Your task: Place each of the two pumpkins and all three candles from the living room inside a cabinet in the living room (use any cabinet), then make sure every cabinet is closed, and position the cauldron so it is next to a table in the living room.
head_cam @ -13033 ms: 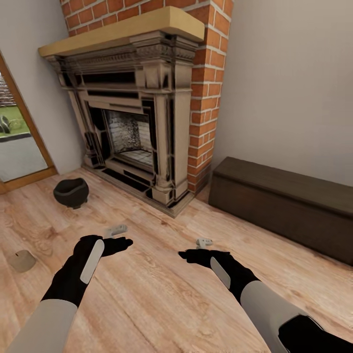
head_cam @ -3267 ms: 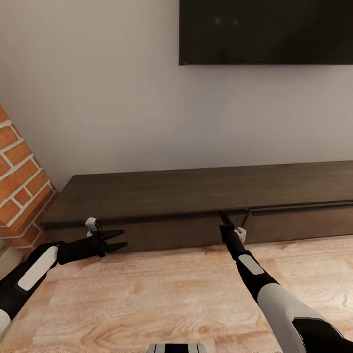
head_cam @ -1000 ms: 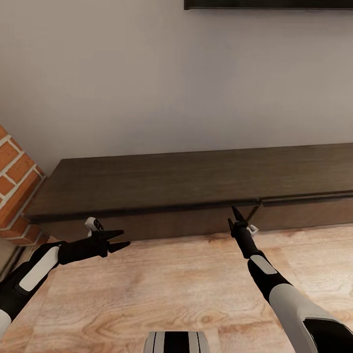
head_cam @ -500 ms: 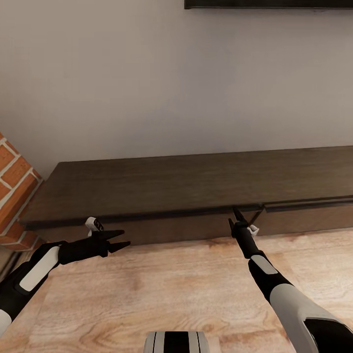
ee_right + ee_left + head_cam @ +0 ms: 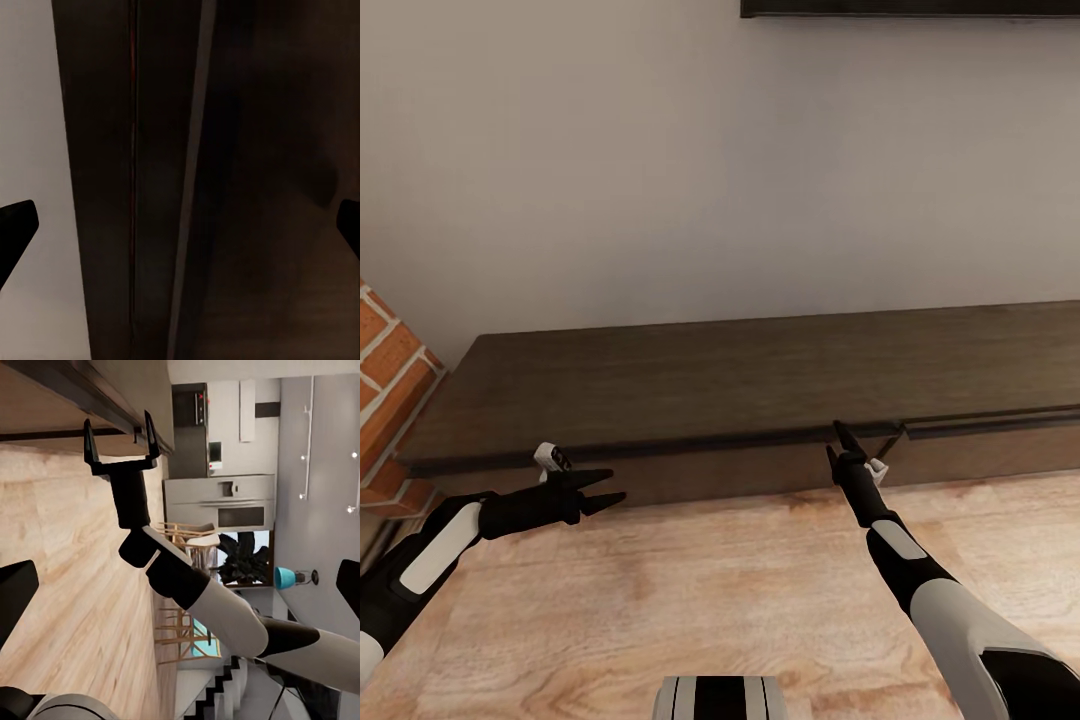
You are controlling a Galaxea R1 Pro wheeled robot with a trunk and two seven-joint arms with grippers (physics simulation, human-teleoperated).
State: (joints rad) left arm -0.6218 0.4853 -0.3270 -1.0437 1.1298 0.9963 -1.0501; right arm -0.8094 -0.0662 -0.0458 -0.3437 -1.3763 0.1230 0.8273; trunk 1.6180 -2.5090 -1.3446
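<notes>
a: where is the long, very low dark brown wooden cabinet?

b: against the pale grey wall, running across the head view. its flat top is bare. a red brick column stands at its left end. the light wood plank floor lies in front of it.

a: condition of the cabinet front?

b: near the middle, one horizontal front panel sits slightly forward of its neighbour, leaving a narrow gap at the seam under the top edge.

a: right gripper?

b: raised to that seam, tips at the underside of the cabinet's top lip. in the left wrist view the right gripper has its two fingers spread apart, nothing between them. whether the tips touch the wood cannot be told.

a: left gripper?

b: hovering above the floor, just in front of the cabinet's left part, pointing sideways towards the right arm. fingers parted moderately, holding nothing.

a: anything else?

b: the lower edge of a black wall-mounted screen shows above the cabinet.
</notes>
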